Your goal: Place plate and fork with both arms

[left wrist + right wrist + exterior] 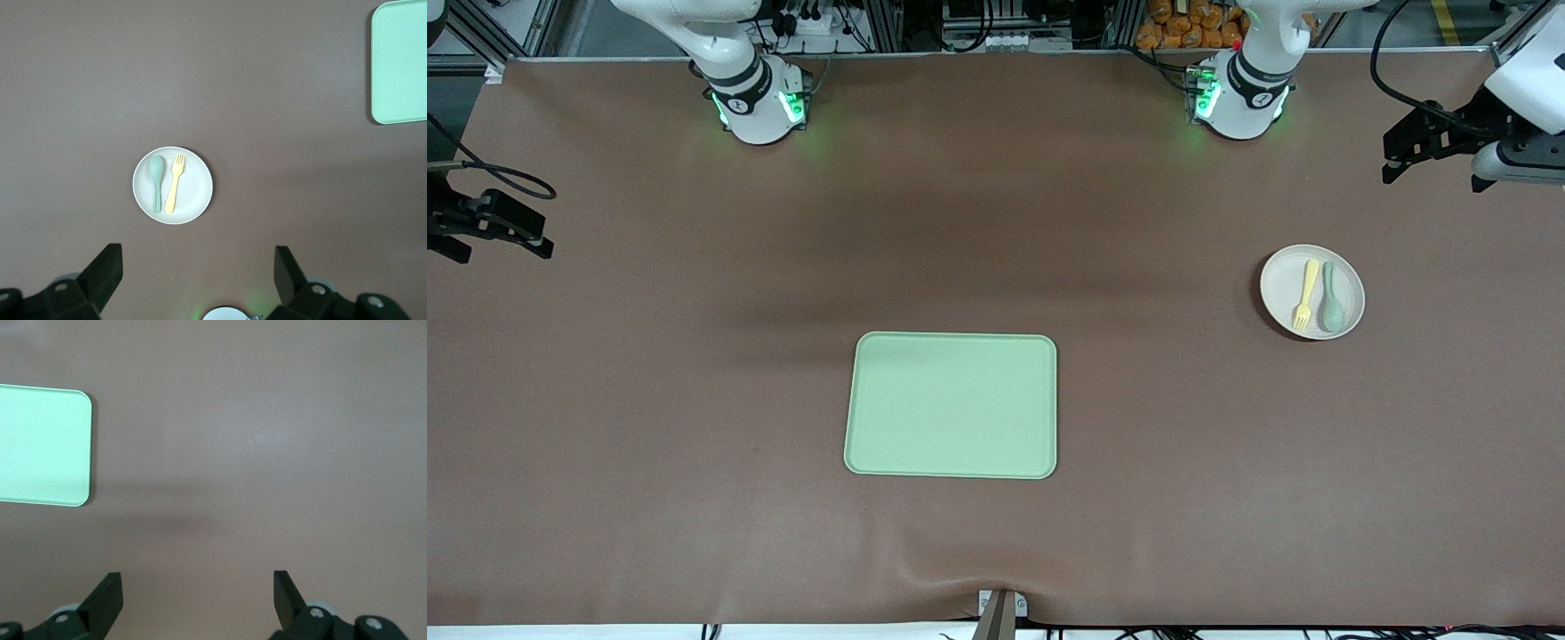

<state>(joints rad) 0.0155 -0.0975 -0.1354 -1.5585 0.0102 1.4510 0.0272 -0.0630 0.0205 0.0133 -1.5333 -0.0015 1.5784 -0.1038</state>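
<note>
The small off-white plate (1282, 283) rests on the brown table toward the left arm's end. The pale yellow fork (1306, 294) lies on it, side by side with a grey-green spoon (1333, 298). In the left wrist view the plate (197, 185), fork (175, 183) and spoon (157, 181) sit ahead of my left gripper (199, 267), whose fingers are open and hold nothing. From the front, the left gripper (1433, 176) hangs over the table's edge at its own end. My right gripper (500, 252) hangs open over the table's edge at the right arm's end; the right gripper (199, 587) has only bare table under it.
A rectangular light green tray (951, 405) lies mid-table, nearer to the front camera than the plate; the tray (400, 60) shows at one edge of the left wrist view and the tray (40, 443) at one edge of the right. The two green-lit bases (760, 107) (1236, 98) stand at the table's back.
</note>
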